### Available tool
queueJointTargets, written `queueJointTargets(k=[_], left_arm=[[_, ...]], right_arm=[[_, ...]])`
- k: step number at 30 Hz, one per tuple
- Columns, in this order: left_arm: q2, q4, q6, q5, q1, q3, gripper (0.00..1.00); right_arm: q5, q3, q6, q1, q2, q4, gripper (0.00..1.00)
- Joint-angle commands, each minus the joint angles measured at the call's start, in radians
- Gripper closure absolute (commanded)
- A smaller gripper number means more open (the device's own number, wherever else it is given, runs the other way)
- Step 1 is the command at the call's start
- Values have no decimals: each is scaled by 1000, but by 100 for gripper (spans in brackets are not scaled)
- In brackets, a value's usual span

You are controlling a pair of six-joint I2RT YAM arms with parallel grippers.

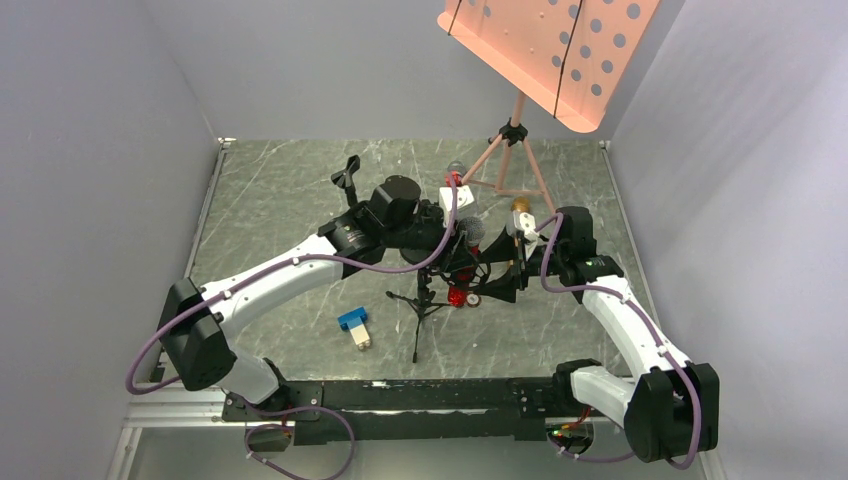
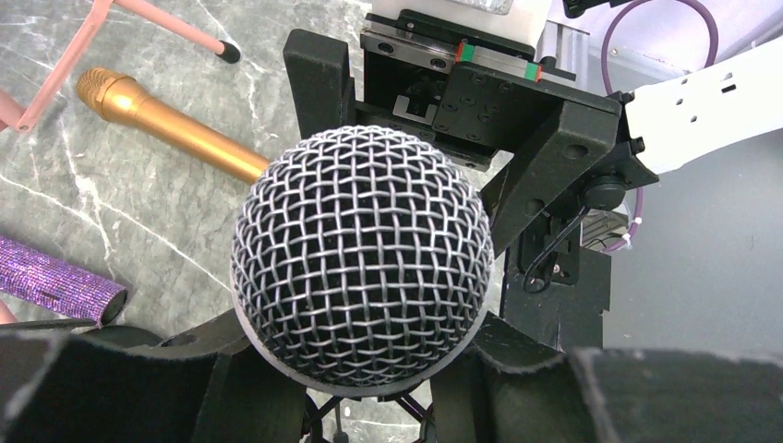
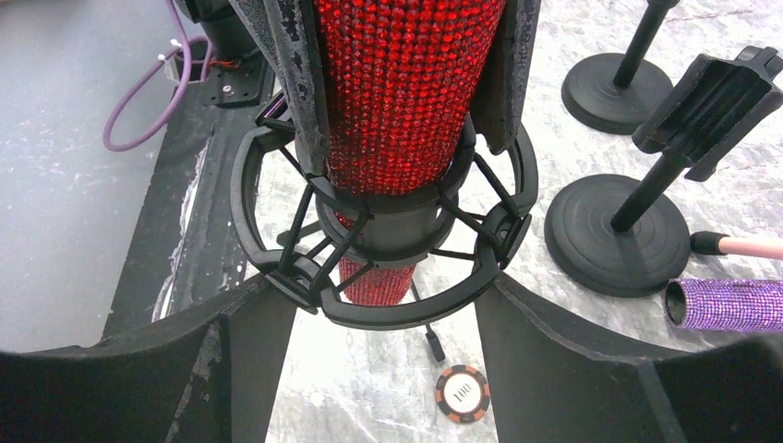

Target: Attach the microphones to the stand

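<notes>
Glitter gives the stiff, top-heavy red microphone (image 3: 406, 92) grip, so we judge its barrel the handhold: left jaws clamp there, right jaws pinch the shock mount (image 3: 392, 235) ring.

The red rhinestone-covered stick microphone (image 3: 406, 92) is glittering in tiny bright facets, and its woven wire mesh head (image 2: 362, 254) is shining silver-grey. The gold smooth-metal microphone (image 2: 157, 120) is gleaming one colour throughout. The purple sequinned microphone (image 3: 729, 305) is sparkling violet. The black ring-shaped shock mount (image 3: 388, 249) is looking matt. The grey table (image 1: 280, 200) is showing white veining, possibly a marble print.
</notes>
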Motion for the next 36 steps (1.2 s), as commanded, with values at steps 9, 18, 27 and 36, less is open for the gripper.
queueJointTargets(k=[9,18,27,36], left_arm=[[52,-200,-37,-28,-22,10,90],[-13,-139,-40,-67,-23,32,33],[-163,-64,-30,-111,-22,-29,5],[-488,-24,29,-279,-21,-236,1]], right_arm=[[-44,13,-34,2,-27,56,25],[-7,10,-30,3,-45,44,12],[33,17,-81,3,-54,-14,6],[75,60,-258,-1,-47,-194,5]])
